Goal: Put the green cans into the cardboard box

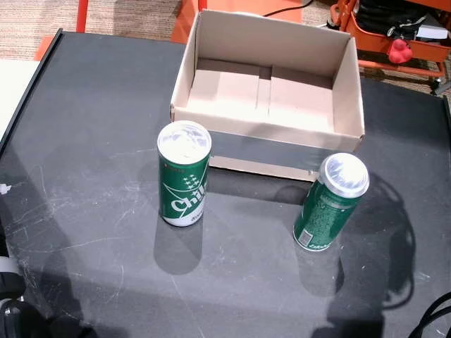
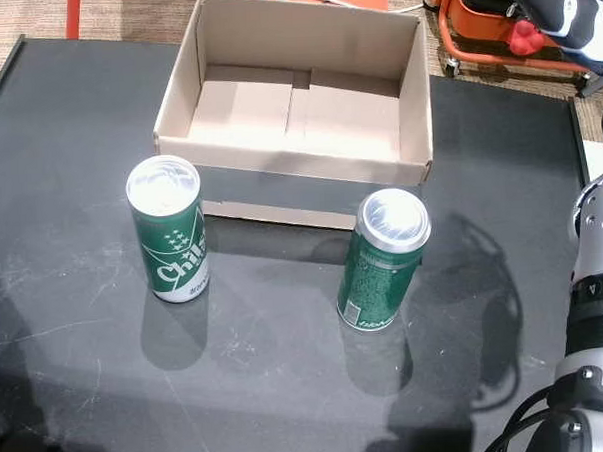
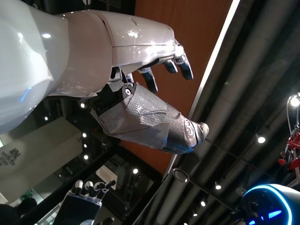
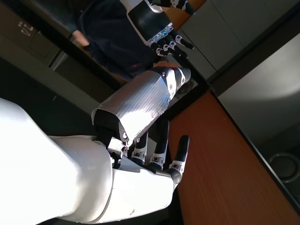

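Both hands idle and empty, two green cans upright on the table short of the box.

Left hand (image 3: 150,101) and right hand (image 4: 150,136) show in their wrist views, fingers spread apart around nothing, aimed at room and ceiling rather than the table (image 1: 84,105). Nearest on the table stand the left can (image 1: 184,173) and right can (image 1: 331,201), long axes vertical, well apart, one toward each arm's side. Just beyond them sits the cardboard box (image 1: 331,134), open and empty. Judging by sides, each hand would descend onto its own can; which hand is nearer cannot be told.
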### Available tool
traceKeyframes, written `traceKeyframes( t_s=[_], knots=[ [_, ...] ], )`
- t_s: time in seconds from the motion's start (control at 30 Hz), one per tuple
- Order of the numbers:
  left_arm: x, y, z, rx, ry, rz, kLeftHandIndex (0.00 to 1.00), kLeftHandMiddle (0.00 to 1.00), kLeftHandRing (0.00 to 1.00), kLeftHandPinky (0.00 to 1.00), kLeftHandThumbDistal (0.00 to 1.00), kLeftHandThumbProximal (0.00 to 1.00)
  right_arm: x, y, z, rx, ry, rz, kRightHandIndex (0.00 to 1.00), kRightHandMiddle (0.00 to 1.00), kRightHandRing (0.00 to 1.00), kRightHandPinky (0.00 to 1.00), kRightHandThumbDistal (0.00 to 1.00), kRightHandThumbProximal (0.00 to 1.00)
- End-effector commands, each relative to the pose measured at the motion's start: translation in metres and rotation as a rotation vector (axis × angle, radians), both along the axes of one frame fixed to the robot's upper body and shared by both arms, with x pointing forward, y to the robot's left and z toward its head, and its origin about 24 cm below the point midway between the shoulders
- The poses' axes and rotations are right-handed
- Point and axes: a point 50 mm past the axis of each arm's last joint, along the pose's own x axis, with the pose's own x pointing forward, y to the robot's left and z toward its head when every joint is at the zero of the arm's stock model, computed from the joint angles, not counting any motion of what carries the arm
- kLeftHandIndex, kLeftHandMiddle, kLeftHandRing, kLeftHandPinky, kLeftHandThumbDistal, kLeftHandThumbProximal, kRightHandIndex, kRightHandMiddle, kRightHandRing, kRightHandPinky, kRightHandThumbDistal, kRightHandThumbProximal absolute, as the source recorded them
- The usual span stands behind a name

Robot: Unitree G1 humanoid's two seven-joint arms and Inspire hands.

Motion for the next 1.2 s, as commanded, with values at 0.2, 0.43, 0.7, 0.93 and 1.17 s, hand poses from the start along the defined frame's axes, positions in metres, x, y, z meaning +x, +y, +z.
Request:
traceKeyframes(
  t_s=[0.2, 0.43, 0.7, 0.93, 1.17],
  knots=[
    [-0.001, -0.001, -0.004, 0.007, 0.018, 0.003, 0.61, 0.76, 0.94, 0.87, 0.66, 0.41, 0.002, -0.003, 0.003, -0.003, -0.016, -0.001, 0.36, 0.46, 0.58, 0.72, 0.99, 0.72],
    [-0.002, -0.003, -0.004, 0.012, 0.023, 0.006, 0.63, 0.76, 0.94, 0.86, 0.65, 0.42, 0.01, 0.009, -0.015, -0.156, 0.138, 0.036, 0.49, 0.54, 0.63, 0.76, 0.97, 0.64],
    [0.002, -0.005, -0.005, 0.015, 0.053, -0.047, 0.64, 0.75, 0.93, 0.86, 0.63, 0.33, 0.013, 0.006, -0.045, -0.317, 0.309, 0.03, 0.55, 0.55, 0.64, 0.78, 0.93, 0.61],
    [0.003, -0.004, -0.005, 0.02, 0.064, -0.062, 0.65, 0.75, 0.93, 0.86, 0.64, 0.3, 0.006, -0.003, -0.047, -0.33, 0.289, -0.026, 0.54, 0.53, 0.64, 0.78, 0.93, 0.61],
    [0.008, -0.007, -0.006, 0.015, 0.073, -0.035, 0.64, 0.74, 0.93, 0.87, 0.67, 0.41, -0.001, -0.015, -0.052, -0.309, 0.318, -0.055, 0.57, 0.55, 0.66, 0.79, 0.96, 0.59]
  ],
)
